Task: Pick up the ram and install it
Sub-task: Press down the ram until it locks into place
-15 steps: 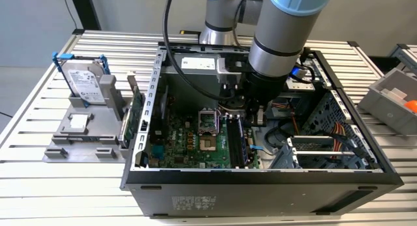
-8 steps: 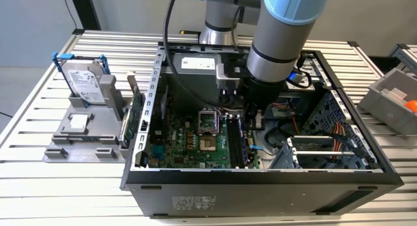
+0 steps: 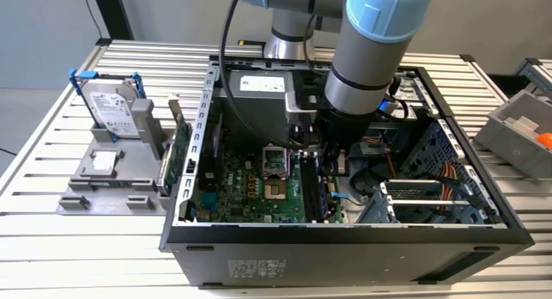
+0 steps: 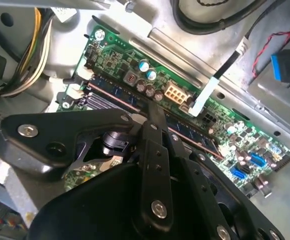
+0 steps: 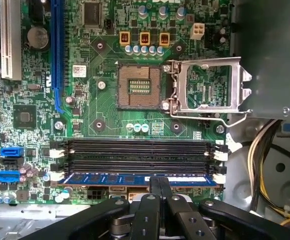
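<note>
One slim blue ram stick [image 5: 135,178] sits in the fourth of four slots; the black gripper [image 5: 159,186] presses on it, jaws closed together.

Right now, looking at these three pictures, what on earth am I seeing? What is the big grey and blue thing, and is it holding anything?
The grey and blue thing is a robot arm, reaching down into an open computer case that lies on a slatted table. One picture is taken from off the arm; the other two come from cameras riding near its wrist. Its black gripper has its fingers together, tips pressing on the ram, a long narrow blue stick sitting in the nearest memory slot of the green motherboard. On the exterior view's left, a grey stand holds a hard drive.
</note>
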{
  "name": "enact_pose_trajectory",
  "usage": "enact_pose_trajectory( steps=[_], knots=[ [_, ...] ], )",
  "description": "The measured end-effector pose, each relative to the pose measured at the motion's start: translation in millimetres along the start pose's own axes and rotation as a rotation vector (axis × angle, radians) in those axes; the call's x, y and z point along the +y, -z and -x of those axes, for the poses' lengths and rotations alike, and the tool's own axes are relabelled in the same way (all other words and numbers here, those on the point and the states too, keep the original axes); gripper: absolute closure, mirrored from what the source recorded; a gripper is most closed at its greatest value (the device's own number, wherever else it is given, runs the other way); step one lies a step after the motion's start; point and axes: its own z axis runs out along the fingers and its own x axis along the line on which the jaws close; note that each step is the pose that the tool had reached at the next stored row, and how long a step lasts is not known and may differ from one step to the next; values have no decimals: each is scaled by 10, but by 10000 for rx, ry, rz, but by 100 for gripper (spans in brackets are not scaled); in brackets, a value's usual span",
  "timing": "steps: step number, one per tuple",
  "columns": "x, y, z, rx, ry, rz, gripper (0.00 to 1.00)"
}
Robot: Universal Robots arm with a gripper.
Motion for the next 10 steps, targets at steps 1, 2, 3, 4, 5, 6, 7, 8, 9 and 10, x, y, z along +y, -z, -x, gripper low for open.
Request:
enact_pose_trajectory(
  steps=[1,2,3,4,5,6,7,8,9,10],
  knots=[
    [0,-1,1,-5,1,-2,100],
    [-1,13,5,-18,4,-5,100],
    [-1,49,8,-37,4,-9,100],
    [-1,99,8,-23,4,-5,100],
    [0,147,6,-16,3,-4,100],
    [0,193,7,-17,4,-4,100],
    [0,238,8,-16,4,-3,100],
    [1,284,8,-18,4,-4,100],
    [1,328,9,-16,4,-4,100],
    [1,376,10,-16,4,-4,100]
  ],
)
